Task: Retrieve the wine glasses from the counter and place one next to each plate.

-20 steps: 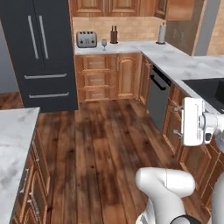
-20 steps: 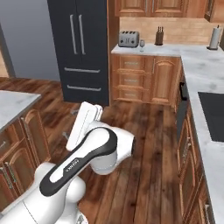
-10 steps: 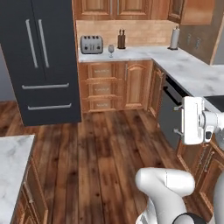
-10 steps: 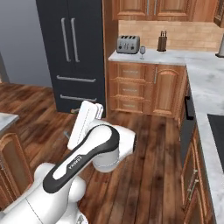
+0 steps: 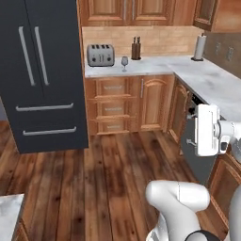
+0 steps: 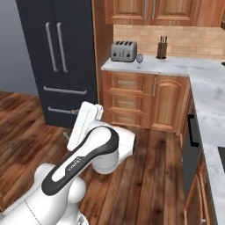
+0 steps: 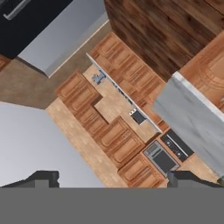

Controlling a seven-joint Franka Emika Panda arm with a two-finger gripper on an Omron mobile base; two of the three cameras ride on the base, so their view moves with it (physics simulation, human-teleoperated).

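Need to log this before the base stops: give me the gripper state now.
Gripper: open and holding nothing, its fingertips set wide apart. It is pointing across the kitchen, nowhere near the wine glass on the counter.

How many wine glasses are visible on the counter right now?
1: a wine glass stands on the counter between the toaster and knife block. Another may be out of view.
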